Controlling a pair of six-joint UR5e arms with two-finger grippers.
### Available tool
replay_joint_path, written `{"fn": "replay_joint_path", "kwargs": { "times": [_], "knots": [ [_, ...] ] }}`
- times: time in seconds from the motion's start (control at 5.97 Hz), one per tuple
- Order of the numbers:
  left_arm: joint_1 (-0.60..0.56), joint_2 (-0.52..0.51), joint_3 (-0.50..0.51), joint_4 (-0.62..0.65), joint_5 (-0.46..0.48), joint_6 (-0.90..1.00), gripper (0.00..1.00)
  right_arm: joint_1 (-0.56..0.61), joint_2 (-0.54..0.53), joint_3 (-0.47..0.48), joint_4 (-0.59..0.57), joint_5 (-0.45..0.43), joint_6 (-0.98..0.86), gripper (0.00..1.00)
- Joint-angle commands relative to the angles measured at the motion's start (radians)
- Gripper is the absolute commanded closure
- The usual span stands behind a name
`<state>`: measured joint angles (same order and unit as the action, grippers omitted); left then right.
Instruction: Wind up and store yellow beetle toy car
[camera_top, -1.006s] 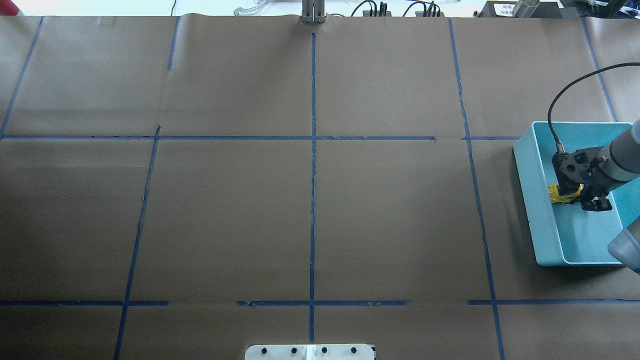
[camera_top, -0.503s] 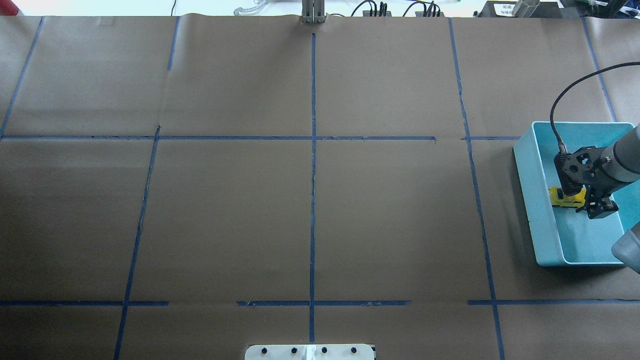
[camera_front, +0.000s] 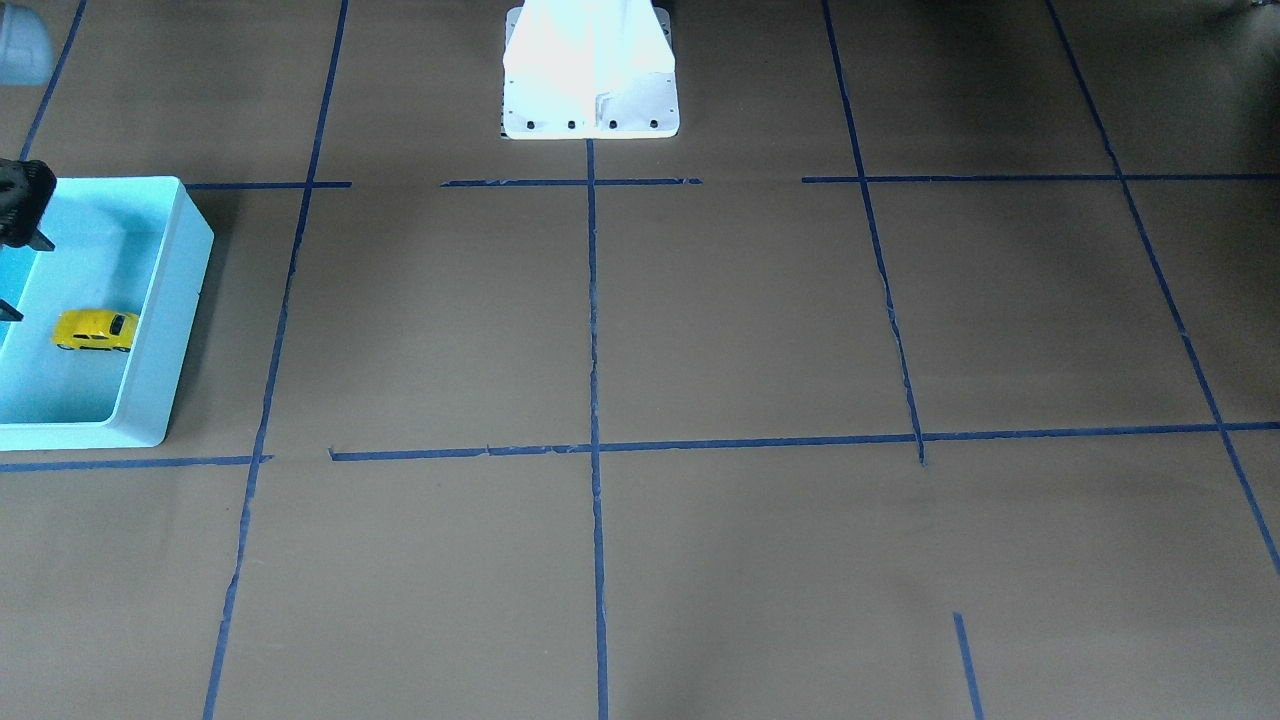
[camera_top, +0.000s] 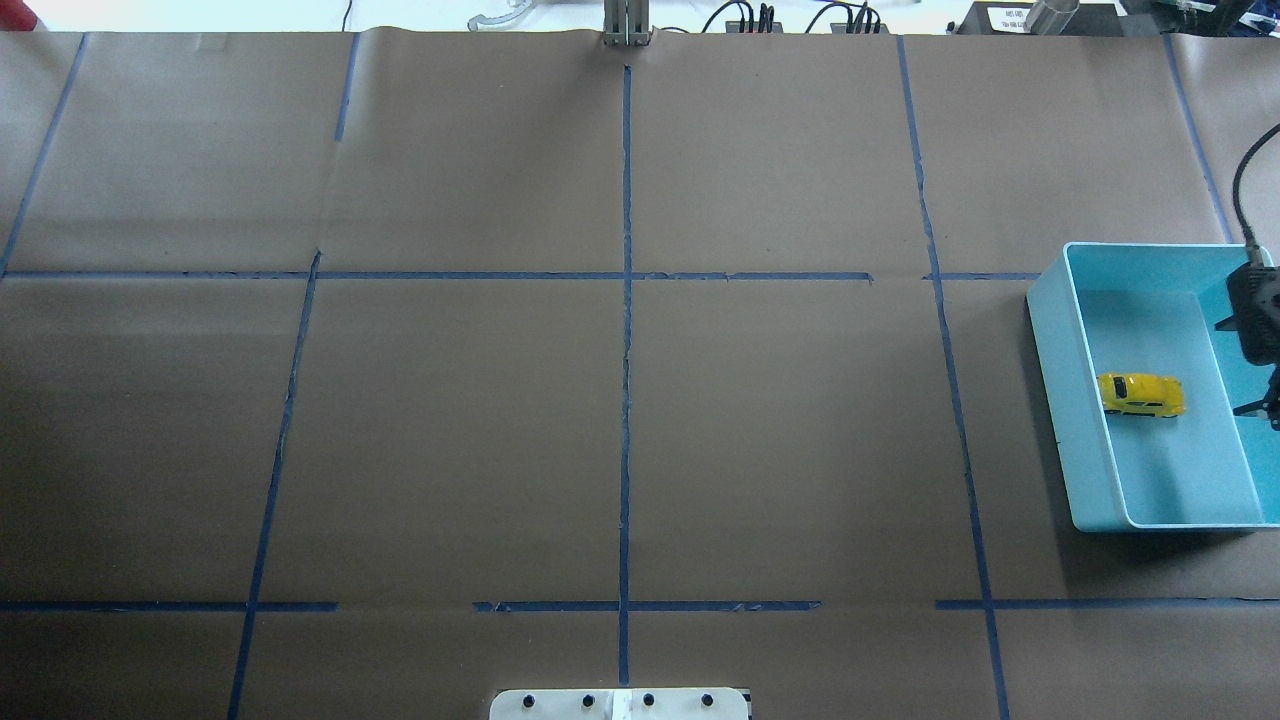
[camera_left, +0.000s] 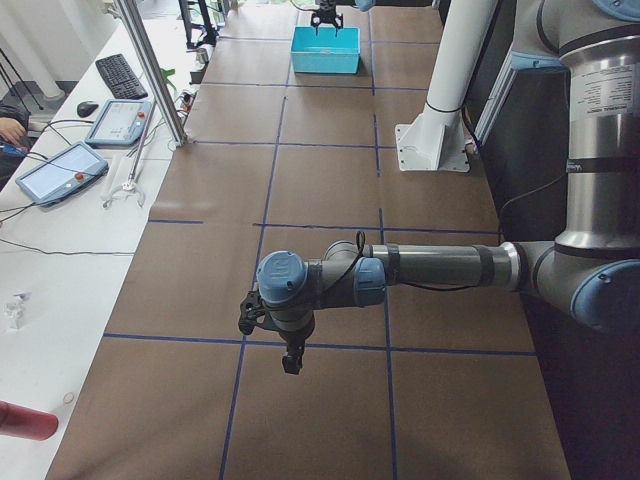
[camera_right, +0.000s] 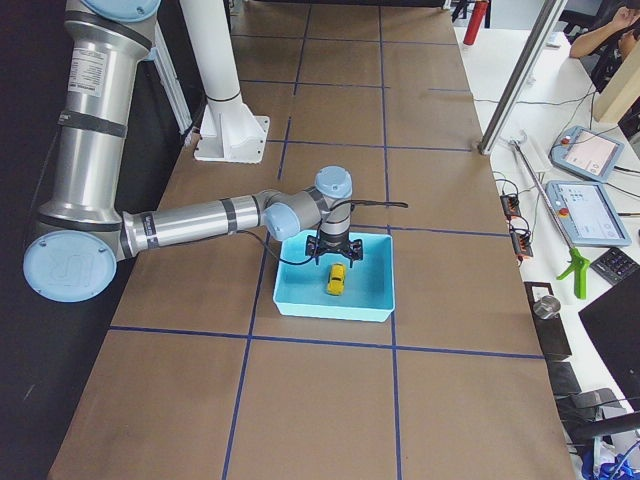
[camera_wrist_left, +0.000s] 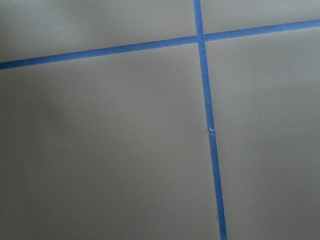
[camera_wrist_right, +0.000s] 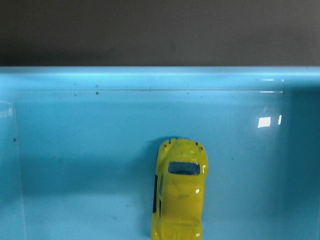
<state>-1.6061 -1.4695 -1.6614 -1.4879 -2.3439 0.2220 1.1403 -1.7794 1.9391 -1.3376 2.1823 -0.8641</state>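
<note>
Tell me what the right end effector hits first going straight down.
Likely the floor of the light blue bin, beside the yellow beetle toy car; depth is unclear, so possibly the car.

The right arm (camera_right: 190, 222) is extending low and nearly level over the tabletop (camera_right: 320, 400). Its wrist (camera_right: 333, 190) is bending so that the right gripper (camera_right: 333, 260) is pointing straight down. The two fingers (camera_top: 1230, 322) are standing spread apart, gripping nothing. The left arm (camera_left: 440, 268) is likewise lying out nearly level above the tabletop, with its blue-capped end joint turning downward. The left gripper (camera_left: 291, 362) is hanging below that joint, and whether it is spread or closed is not showing.
</note>
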Motion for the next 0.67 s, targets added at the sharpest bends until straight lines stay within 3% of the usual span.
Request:
{"fn": "replay_joint_path", "kwargs": {
  "times": [0.0, 0.17, 0.5],
  "knots": [
    [0.0, 0.0, -0.001, 0.0, 0.0, 0.0, 0.0, 0.245, 0.023, 0.012, -0.329, 0.103, 0.002, 0.0],
    [0.0, 0.0, 0.0, 0.0, 0.0, 0.0, 0.0, 0.348, 0.028, -0.002, -0.416, 0.109, 0.064, 0.0],
    [0.0, -0.002, 0.0, 0.0, 0.002, 0.0, 0.0, 0.499, 0.027, -0.131, -0.466, 0.256, 0.48, 0.0]
  ]
}}
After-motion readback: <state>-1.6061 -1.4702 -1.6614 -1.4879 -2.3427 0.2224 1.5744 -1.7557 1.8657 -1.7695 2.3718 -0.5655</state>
